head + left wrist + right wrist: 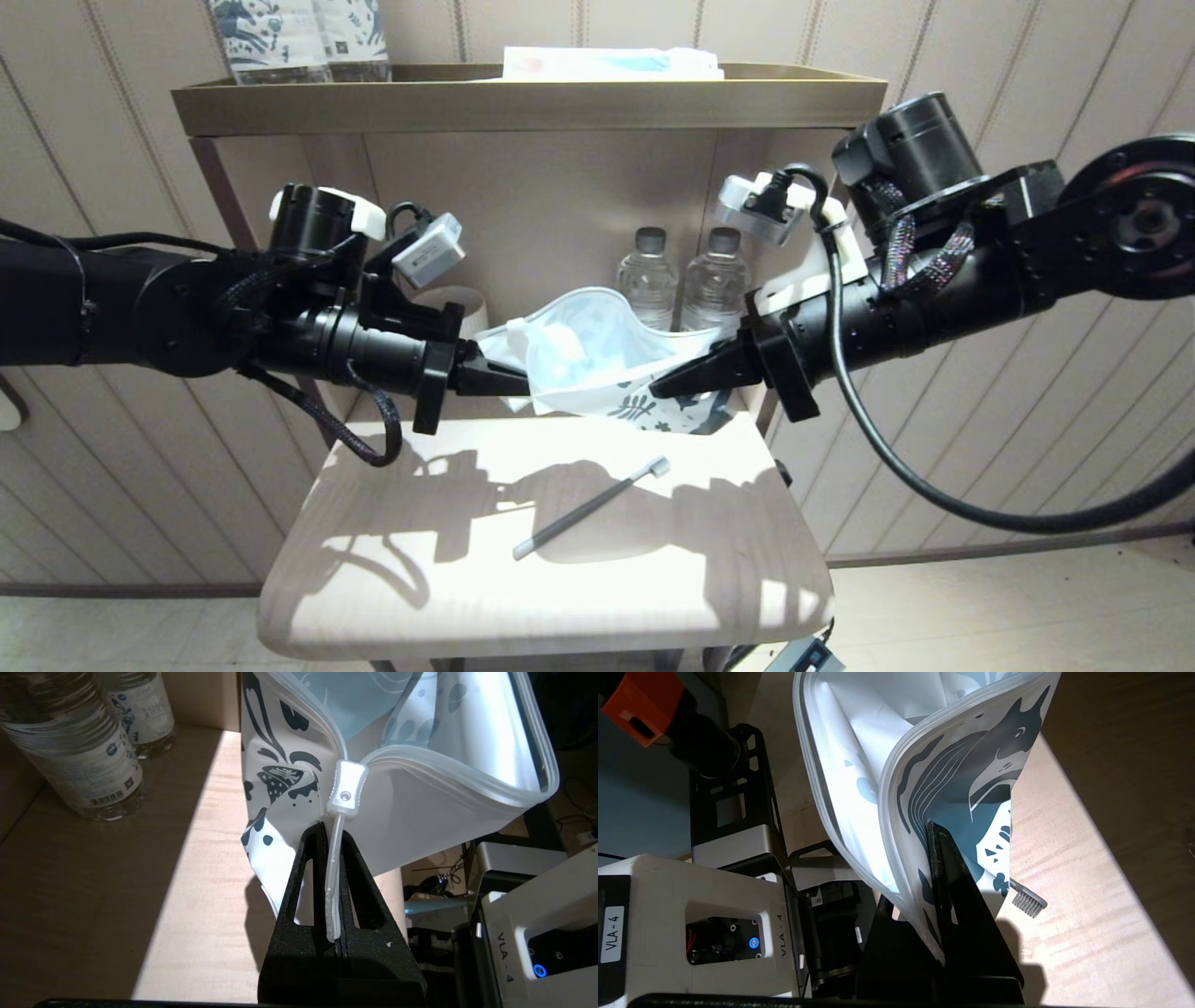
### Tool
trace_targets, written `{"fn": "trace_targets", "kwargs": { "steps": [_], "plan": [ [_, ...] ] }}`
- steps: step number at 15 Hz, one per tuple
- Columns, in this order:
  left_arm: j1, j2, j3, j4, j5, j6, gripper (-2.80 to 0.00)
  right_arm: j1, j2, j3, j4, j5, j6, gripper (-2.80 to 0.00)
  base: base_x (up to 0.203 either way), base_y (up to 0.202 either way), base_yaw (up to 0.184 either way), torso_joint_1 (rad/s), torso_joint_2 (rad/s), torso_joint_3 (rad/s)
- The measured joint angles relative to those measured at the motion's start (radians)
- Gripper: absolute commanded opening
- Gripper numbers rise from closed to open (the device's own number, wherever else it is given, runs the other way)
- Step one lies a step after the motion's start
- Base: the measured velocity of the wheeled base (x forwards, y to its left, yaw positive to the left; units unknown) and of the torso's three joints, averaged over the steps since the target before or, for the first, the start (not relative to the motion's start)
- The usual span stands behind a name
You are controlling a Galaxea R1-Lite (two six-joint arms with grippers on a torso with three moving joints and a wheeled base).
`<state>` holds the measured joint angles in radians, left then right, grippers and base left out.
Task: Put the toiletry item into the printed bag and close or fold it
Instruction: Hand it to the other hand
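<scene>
The printed bag (597, 359), a white translucent pouch with dark blue print, hangs in the air between my two grippers with its mouth gaping upward. My left gripper (509, 378) is shut on the bag's zip pull tab (337, 835), just below the white slider (346, 794). My right gripper (667, 383) is shut on the printed end of the bag (957, 779). The toiletry item, a slim grey toothbrush (590, 507), lies free on the pale wooden table below the bag. Its bristle head (1028, 901) shows in the right wrist view beside the bag's edge.
Two water bottles (681, 278) stand at the back of the table (373, 579) behind the bag. A raised shelf (523, 98) above holds patterned packages (299, 37) and a flat packet (611, 63). The table's front edge is near.
</scene>
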<state>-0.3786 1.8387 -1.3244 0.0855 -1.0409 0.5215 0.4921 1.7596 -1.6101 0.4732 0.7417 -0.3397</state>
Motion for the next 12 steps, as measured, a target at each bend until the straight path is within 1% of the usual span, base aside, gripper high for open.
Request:
{"fn": "trace_targets", "kwargs": {
  "steps": [3,6,7,12],
  "plan": [
    [-0.001,0.000,0.000,0.000,0.001,0.000,-2.80,-0.003,0.009,-0.005,0.001,-0.001,0.001,-2.80,0.000,0.000,0.000,0.000,0.00,0.000],
    [-0.003,0.000,-0.010,0.005,0.013,-0.013,-2.80,-0.013,-0.010,0.013,0.003,-0.001,0.001,-2.80,0.000,0.000,0.000,0.000,0.00,0.000],
    [-0.004,-0.001,-0.011,0.004,0.013,-0.012,0.00,-0.014,-0.017,0.017,0.003,-0.002,0.002,-2.80,0.000,0.000,0.000,0.000,0.00,0.000],
    [-0.003,-0.004,-0.004,0.003,0.006,-0.008,0.00,-0.014,-0.038,0.035,0.003,-0.001,0.001,-2.80,0.000,0.000,0.000,0.000,0.00,0.000]
  ]
}}
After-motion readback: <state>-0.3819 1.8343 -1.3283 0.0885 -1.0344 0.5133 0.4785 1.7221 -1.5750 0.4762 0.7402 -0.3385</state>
